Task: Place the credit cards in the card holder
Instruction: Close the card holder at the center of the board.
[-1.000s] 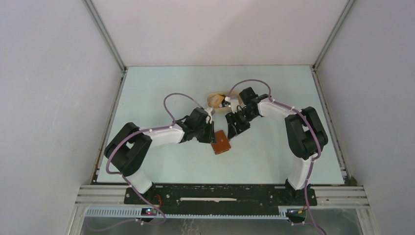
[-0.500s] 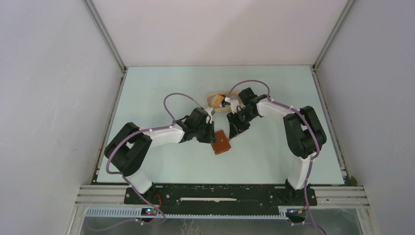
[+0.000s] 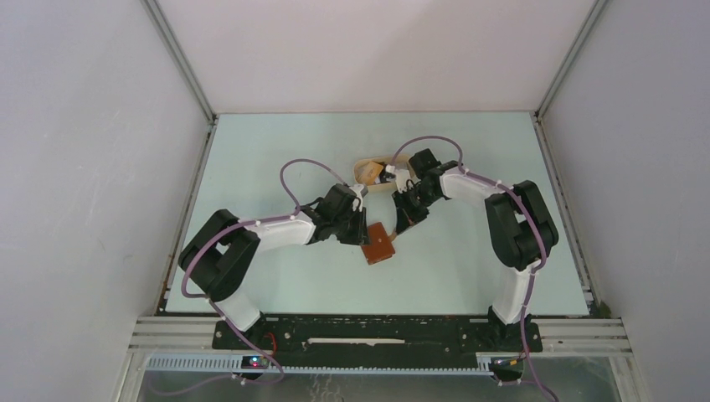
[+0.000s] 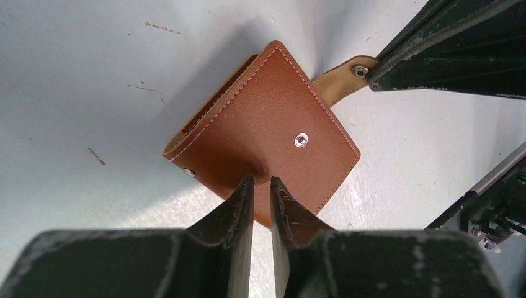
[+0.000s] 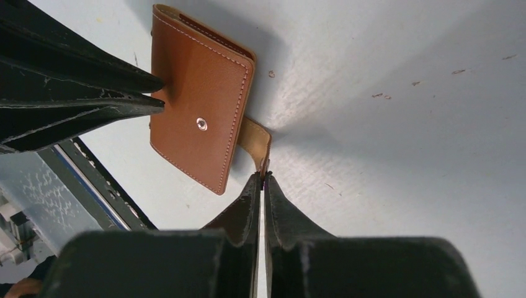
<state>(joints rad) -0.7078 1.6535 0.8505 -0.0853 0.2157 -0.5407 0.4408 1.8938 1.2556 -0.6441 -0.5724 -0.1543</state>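
Wallet near the middle of the pale green table, and both arms are on it right now. It is folded shut, reddish-brown stitched face up, with a small round metal stud showing on that face.

The left gripper comes in from the wallet's left, its jaws pressed in narrow on the edge of the leather. You can see the cover dimple where the fingers bite, so that is a firm pinch on the wallet itself.

Over on the other side, the right gripper has its two fingers drawn almost flat together. The tip of the lighter tan strap sits between them. That strap is undone and sticks out from the wallet's side, and in the left wrist view its own little snap lies right at the fingertips. So the wallet is held from two sides, left on the body and right on the strap.

Along one edge a dark slot shows between the two leaves. Whether the wallet rests flat on the table or is lifted a touch, I cannot tell; a soft shadow lies around it.

Behind the grippers, toward the far side of the table, sits a tan oval tray. What lies in it is too small to make out from above.
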